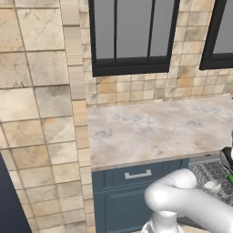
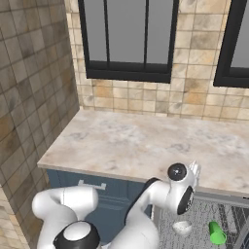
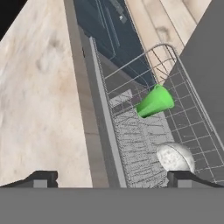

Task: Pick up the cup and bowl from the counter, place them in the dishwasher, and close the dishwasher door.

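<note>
Inside the dishwasher's wire rack [image 3: 183,109], right of centre in the hand view, the green cup [image 3: 155,101] lay on its side, and the pale speckled bowl [image 3: 176,157] sat just below it, near the bottom edge; the right base view showed the same pair at its lower right, bowl [image 2: 182,227] beside cup [image 2: 217,233]. Both dishes looked loaded, so the step in hand was judged to be the last one, closing the dishwasher door [image 3: 210,57], the grey panel at the right of the hand view. The gripper [image 3: 113,178] hung above the rack with its fingers spread wide and holding nothing. The next move likely called for getting low and under the door's far edge to swing it up. The counter [image 3: 39,87] filled the left of the hand view, its thin edge running close alongside the rack, so free room lay to the right, over the floor [image 3: 175,17].
</note>
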Motion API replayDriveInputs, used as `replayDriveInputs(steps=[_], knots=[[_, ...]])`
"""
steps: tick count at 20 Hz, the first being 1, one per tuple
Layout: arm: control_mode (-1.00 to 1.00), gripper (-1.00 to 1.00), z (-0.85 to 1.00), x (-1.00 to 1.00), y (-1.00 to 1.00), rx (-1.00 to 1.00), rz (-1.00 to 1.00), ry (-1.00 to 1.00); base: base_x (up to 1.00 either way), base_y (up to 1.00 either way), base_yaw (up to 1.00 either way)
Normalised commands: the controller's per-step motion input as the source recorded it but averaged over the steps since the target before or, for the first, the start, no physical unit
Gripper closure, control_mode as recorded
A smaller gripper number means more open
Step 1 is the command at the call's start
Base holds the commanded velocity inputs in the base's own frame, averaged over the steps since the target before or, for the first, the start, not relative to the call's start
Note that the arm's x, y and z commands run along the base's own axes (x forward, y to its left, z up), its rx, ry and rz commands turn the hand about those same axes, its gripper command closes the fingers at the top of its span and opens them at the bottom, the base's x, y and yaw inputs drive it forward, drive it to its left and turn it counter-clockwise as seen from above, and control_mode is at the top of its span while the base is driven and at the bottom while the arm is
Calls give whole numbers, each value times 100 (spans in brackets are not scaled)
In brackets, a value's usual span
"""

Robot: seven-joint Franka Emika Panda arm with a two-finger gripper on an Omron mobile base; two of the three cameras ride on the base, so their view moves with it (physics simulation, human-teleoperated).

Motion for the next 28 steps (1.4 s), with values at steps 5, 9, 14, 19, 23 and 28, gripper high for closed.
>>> replayDriveInputs(steps=[5, 9, 14, 19, 23, 28], knots=[[-100, -100, -5, -47, -26, -4, 2, -1, 0, 0, 0], [-100, -100, -1, -39, -32, -5, 4, -1, 0, 0, 0], [-100, -100, 0, -44, -30, -3, 10, -3, 0, 0, 0], [-100, -100, 0, -46, -25, 0, 15, -2, 0, 0, 0], [-100, -100, -3, -49, -11, 0, 14, 0, 0, 0, 0], [-100, -100, -19, -50, -1, 0, 12, 0, 0, 0, 0]])
